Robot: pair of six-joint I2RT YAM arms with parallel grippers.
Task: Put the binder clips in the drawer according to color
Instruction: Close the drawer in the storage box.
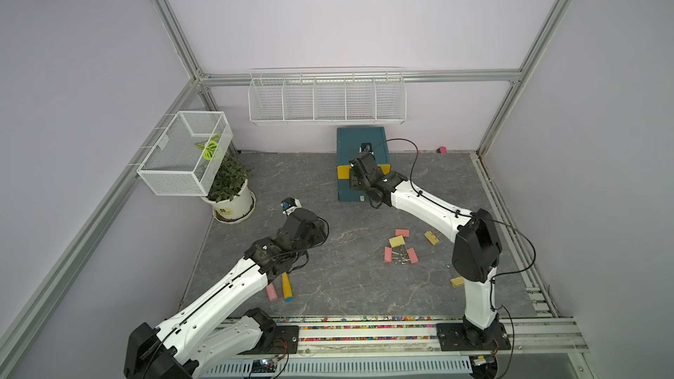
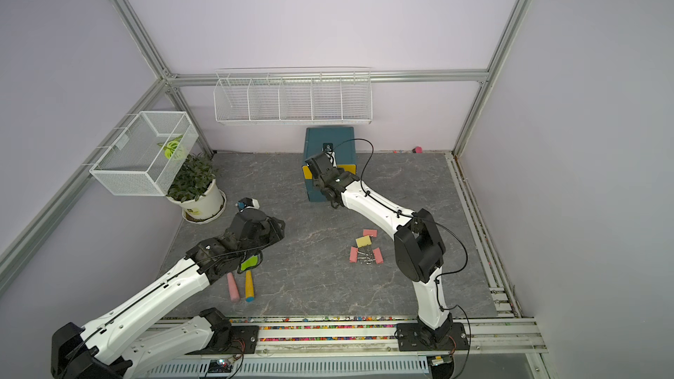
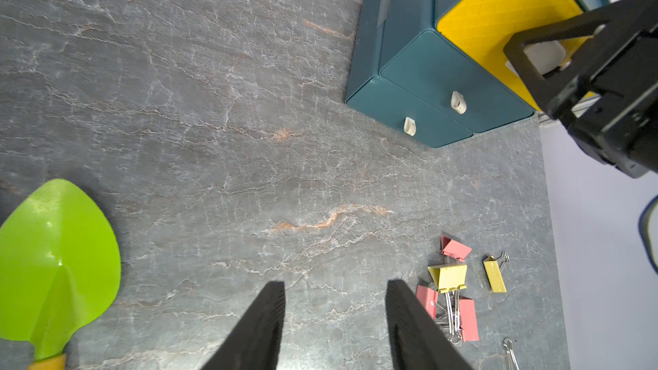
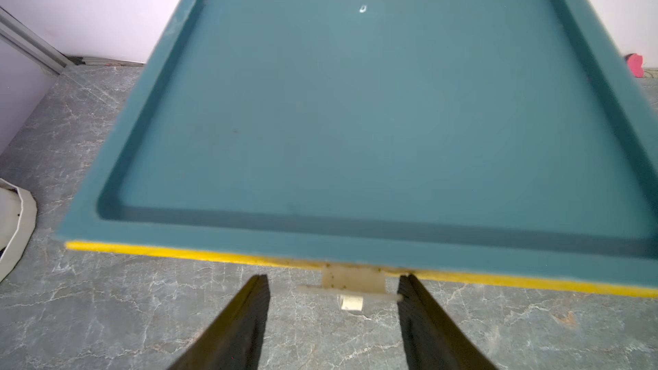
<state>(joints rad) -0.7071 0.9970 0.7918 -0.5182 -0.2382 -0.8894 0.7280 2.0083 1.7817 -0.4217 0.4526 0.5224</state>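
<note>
Grey tabletop (image 1: 328,286) w/ drawer (image 1: 350,140), plant pot (image 1: 233,205), 2 trowels (image 1: 287,288), pink & yellow binder clips (image 1: 397,241).

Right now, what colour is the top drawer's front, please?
Yellow. The top drawer front is clearest in the left wrist view.

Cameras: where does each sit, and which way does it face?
Top views: high at front, looking down on table; left arm and right arm show.
Left wrist: on left arm, looking past open left gripper at binder clips and drawer cabinet; right gripper shows.
Right wrist: on right arm, facing cabinet top; open fingers flank the white pull.
Shared: all four show the cabinet.
</note>
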